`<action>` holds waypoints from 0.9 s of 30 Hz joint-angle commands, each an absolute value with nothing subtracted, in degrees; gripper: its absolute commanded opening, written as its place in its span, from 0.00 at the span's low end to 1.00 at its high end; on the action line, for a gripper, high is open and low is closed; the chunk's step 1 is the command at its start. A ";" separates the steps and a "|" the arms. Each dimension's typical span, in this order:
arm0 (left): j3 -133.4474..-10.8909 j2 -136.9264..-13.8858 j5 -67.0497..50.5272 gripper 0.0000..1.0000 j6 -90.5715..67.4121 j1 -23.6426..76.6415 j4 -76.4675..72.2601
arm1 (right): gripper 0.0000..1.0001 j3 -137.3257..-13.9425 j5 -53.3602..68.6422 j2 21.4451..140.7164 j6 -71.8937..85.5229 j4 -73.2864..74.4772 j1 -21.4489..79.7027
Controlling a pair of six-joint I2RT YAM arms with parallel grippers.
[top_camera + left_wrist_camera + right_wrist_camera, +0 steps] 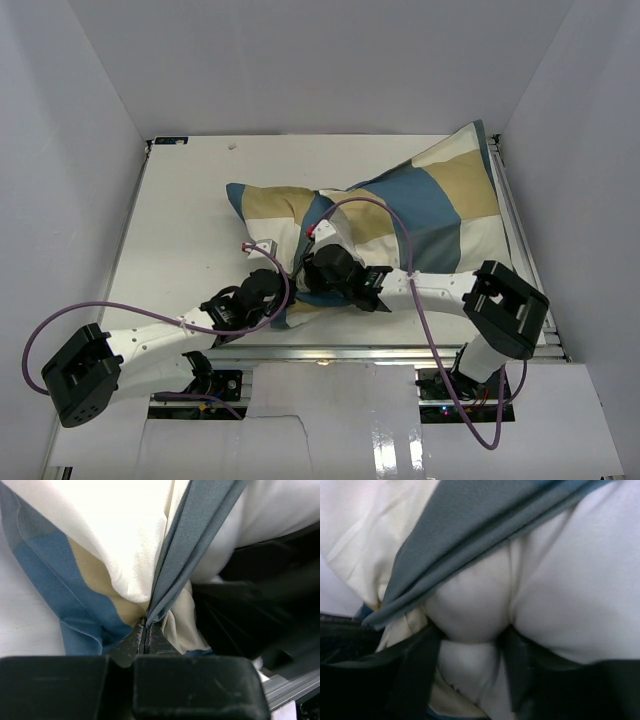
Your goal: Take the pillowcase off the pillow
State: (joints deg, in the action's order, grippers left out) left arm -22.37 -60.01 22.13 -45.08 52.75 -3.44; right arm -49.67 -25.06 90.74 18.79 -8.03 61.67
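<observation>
Left claw is clamped tight on the pillowcase, right on its blue edging at the pillowcase's near edge. Right claw sits just beside it, fingers spread, with a bulge of white pillow pinched between them under that edging. The pillowcase's far corner meets the right wall. Bare desk lies open to the pillowcase's left and beyond it.
</observation>
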 commanded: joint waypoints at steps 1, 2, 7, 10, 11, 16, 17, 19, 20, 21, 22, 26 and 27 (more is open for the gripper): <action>-24.17 -59.59 21.88 0.00 -44.47 52.91 -0.35 | 0.51 -49.57 -22.42 96.76 21.35 -7.65 58.37; -24.87 -59.24 22.15 0.00 -44.56 52.91 1.56 | 0.37 -49.74 -21.72 96.85 21.44 -7.56 55.75; -26.28 -54.07 24.78 0.00 -44.47 52.82 7.46 | 0.08 -50.10 -22.41 91.61 20.48 -5.98 46.16; -24.79 -51.60 24.70 0.00 -44.12 52.82 7.39 | 0.08 -52.29 -24.08 86.16 19.60 -3.35 40.44; -24.09 -51.42 24.35 0.00 -44.38 52.91 6.60 | 0.08 -53.34 -24.69 84.91 18.47 -1.86 38.52; -22.59 -55.27 23.90 0.00 -44.91 52.91 4.31 | 0.08 -63.17 -23.64 79.72 15.03 2.89 34.72; -22.59 -56.68 23.99 0.00 -45.09 52.82 4.31 | 0.08 -64.59 -23.56 79.46 14.16 4.90 34.11; -22.24 -57.48 23.99 0.00 -45.52 52.82 3.43 | 0.08 -67.14 -23.64 79.63 13.36 6.85 33.58; -21.98 -57.92 24.17 0.00 -45.70 52.91 3.08 | 0.08 -68.63 -23.38 79.37 13.19 7.46 33.31; -21.62 -58.18 24.95 0.00 -46.31 52.82 2.64 | 0.08 -68.90 -23.03 79.10 12.75 7.99 32.96; -21.27 -58.44 25.40 0.00 -46.58 52.74 2.46 | 0.08 -68.99 -22.85 77.88 12.48 8.00 32.96; -20.31 -59.32 26.19 0.00 -47.37 52.65 0.79 | 0.08 -69.17 -20.32 75.15 11.60 8.52 30.42; -20.39 -59.67 26.63 0.00 -47.63 52.65 1.14 | 0.08 -69.87 -19.87 74.80 11.51 8.96 29.89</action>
State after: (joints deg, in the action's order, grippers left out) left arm -24.36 -58.50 23.14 -48.66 52.73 -11.99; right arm -64.07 -4.78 80.03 16.75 14.92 37.69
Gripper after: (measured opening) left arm 0.020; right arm 0.088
